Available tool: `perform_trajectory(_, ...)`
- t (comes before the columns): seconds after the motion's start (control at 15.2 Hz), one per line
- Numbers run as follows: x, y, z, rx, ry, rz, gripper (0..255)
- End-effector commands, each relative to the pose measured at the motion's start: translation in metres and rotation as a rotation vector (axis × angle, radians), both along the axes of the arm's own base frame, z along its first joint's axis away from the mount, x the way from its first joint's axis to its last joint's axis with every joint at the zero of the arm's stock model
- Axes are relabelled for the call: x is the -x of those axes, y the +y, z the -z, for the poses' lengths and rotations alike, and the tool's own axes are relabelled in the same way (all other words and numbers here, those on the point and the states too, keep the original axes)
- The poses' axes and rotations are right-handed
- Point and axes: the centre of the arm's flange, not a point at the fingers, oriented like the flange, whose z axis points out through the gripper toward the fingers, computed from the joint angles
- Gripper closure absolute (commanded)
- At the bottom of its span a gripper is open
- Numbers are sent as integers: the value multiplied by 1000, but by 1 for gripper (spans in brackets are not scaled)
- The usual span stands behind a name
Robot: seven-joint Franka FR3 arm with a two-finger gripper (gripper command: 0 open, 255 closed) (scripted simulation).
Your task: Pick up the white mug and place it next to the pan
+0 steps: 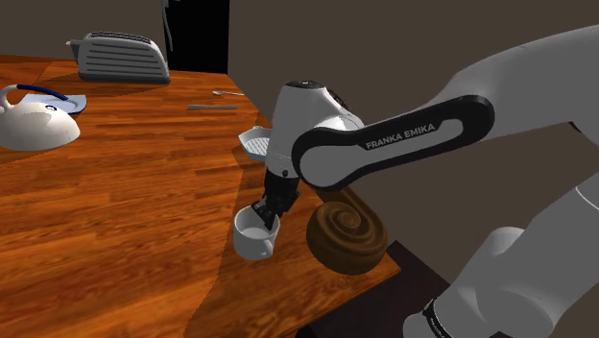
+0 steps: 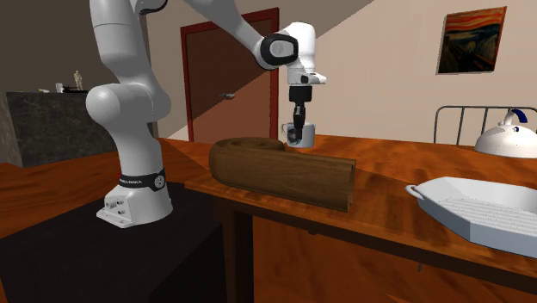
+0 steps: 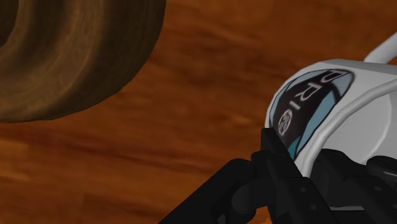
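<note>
— On the wooden table point(image 1: 125, 230), near its right edge: what is entered?
— One white mug point(image 1: 251, 238), handle on the near side in the shoulder view. The black gripper point(image 1: 270, 215) is clamped on its wall, one finger inside and one outside. The wrist view shows this grip and adds a dark round emblem point(image 3: 304, 114) on the mug's side.
— And the pan?
— White ridged pan point(image 2: 447, 215), at the second exterior view's near right, well apart from the mug. In the shoulder view its corner shows behind the arm's wrist.
— Obstructions?
— Brown wooden block point(image 2: 284, 176) with a scroll-shaped end, just beside the mug. In the second exterior view it hides the mug's base, so contact with the table cannot be told.
— Sundries?
— Toaster point(image 1: 120, 56) and white kettle point(image 1: 36, 120), far left. Cutlery point(image 1: 213, 106) between toaster and arm. The second exterior view adds a red-brown door point(image 2: 232, 82) and a framed painting point(image 2: 469, 41).
— Arm?
— Arched high from its base, hand pointing straight down over the mug.
</note>
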Motion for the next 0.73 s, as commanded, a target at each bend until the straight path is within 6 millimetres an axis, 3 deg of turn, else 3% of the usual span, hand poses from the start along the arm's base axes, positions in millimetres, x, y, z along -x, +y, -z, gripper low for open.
perform_trajectory(0.0, -1, 0, -11, 0, 0, 0, 255)
perform_trajectory(0.66, -1, 0, -64, 0, 0, 0, 255)
